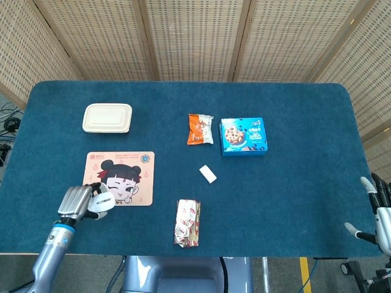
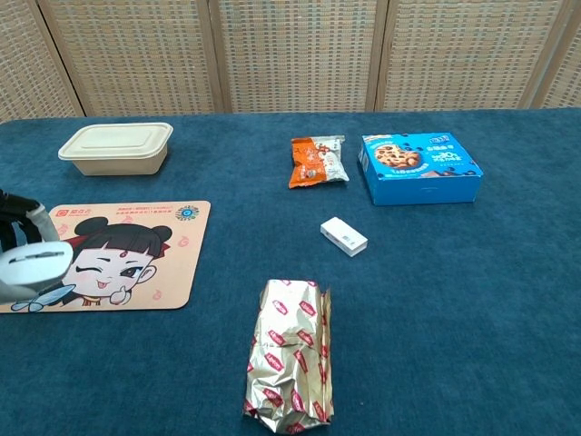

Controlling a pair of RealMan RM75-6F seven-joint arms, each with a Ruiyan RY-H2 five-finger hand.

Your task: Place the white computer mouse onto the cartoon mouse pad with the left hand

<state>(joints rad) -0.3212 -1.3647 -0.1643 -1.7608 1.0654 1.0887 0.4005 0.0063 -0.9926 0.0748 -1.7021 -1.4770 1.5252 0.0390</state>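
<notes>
My left hand (image 1: 76, 202) grips the white computer mouse (image 1: 101, 204) and holds it lifted over the near left corner of the cartoon mouse pad (image 1: 125, 171). In the chest view the mouse (image 2: 34, 262) hangs above the pad's (image 2: 145, 245) left edge, with dark fingers (image 2: 16, 218) curled over its back at the frame's left border. My right hand (image 1: 380, 215) hovers by the far right table edge, fingers spread, holding nothing.
A beige lidded box (image 1: 107, 117) sits behind the pad. An orange snack packet (image 1: 200, 129), a blue cookie box (image 1: 244, 135), a small white block (image 1: 208, 173) and a foil snack bag (image 1: 187, 222) lie mid-table.
</notes>
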